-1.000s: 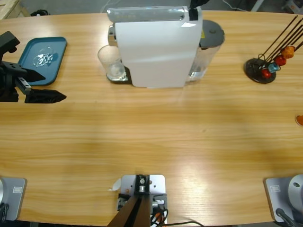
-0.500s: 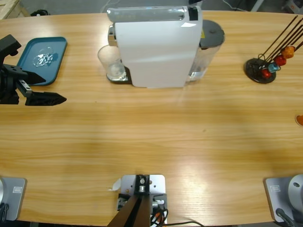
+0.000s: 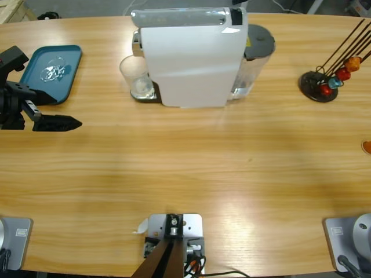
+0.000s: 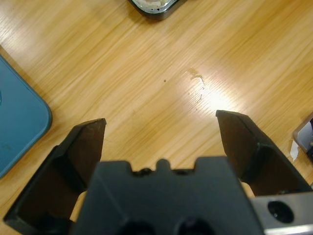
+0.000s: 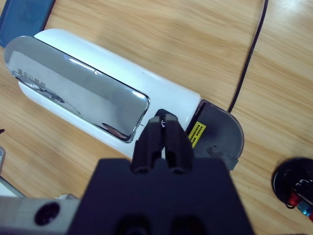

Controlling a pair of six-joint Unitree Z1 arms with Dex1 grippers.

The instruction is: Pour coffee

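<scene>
1. The table (image 3: 191, 168) is long, of pale wood, and carries everything else.
2. The coffee machine (image 3: 188, 58) is white with a chrome lid and stands at the far middle of the table; a grey-lidded water tank (image 3: 255, 58) sits against one end.
3. The tray (image 3: 40, 81) is teal and lies near the table's left end, with something small and clear on it.
4. The left gripper (image 3: 58, 116) comes in from the left edge, just beside the tray, over bare wood; its jaws stand wide apart with nothing between them.
5. The right gripper (image 5: 163, 132) hangs above the machine's lid end, jaws pressed together, holding nothing.
6. The bead stand (image 3: 319, 86) is near the right end, with red, orange and blue glass beads on black rods.
7. The glass (image 3: 135, 78) stands upright on the machine's drip plate, touching its front.
8. The coffee (image 3: 141, 88) is not yet in the glass.
</scene>
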